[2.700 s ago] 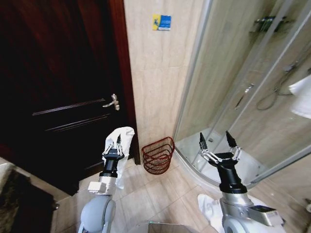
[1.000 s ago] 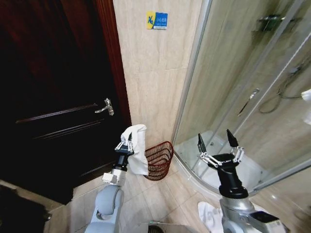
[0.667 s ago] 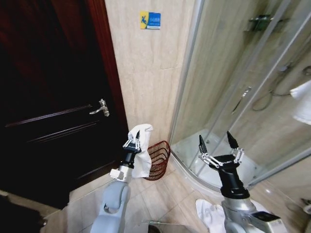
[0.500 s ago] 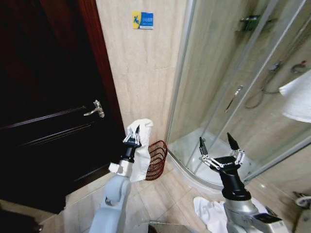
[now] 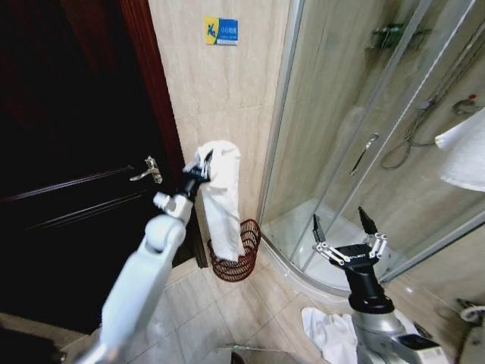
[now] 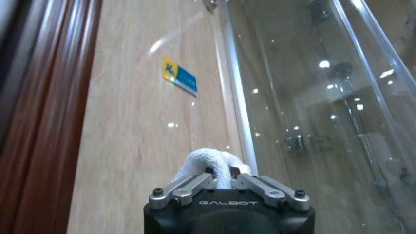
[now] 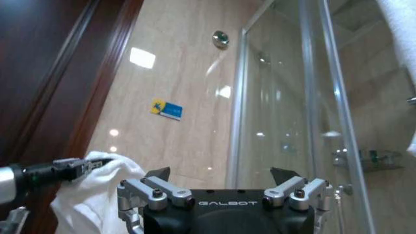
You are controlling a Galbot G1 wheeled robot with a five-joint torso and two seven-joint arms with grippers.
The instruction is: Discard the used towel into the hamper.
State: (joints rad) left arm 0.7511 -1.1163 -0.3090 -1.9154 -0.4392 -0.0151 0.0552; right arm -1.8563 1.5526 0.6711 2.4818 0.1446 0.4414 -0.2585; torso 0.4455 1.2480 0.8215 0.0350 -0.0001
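Raised well above where it was half a second ago, the left tool [image 5: 203, 163] is now holding the white terry towel [image 5: 222, 201] high against the beige tiled wall [image 5: 227, 98], and the head camera has shifted little over that stretch. Its fingers are pinching the top fold of the cloth, which the left wrist view shows bunching up between them [image 6: 217, 170]. From that pinch the towel is hanging straight down in a long drape, its lower end reaching the mouth of the small round reddish-brown wire hamper [image 5: 244, 254], which is standing on the floor in the corner between the dark wooden door [image 5: 76, 167] on the left and the curved glass shower enclosure [image 5: 364, 152] on the right. Lifting that high is probably meant to let the cloth's full length clear the rim and line up over the opening, so that it falls inside rather than draping over the edge. The lower end appears to be already at or just inside the rim, though the cloth is hiding that spot. The right tool [image 5: 345, 233] is waiting near and to the right, in front of the shower base, with its fingers spread wide and nothing between them. Another white cloth [image 5: 326, 330] is lying on the floor near the robot's right side. Judging from this, the towel is lined up for the drop but not yet let go
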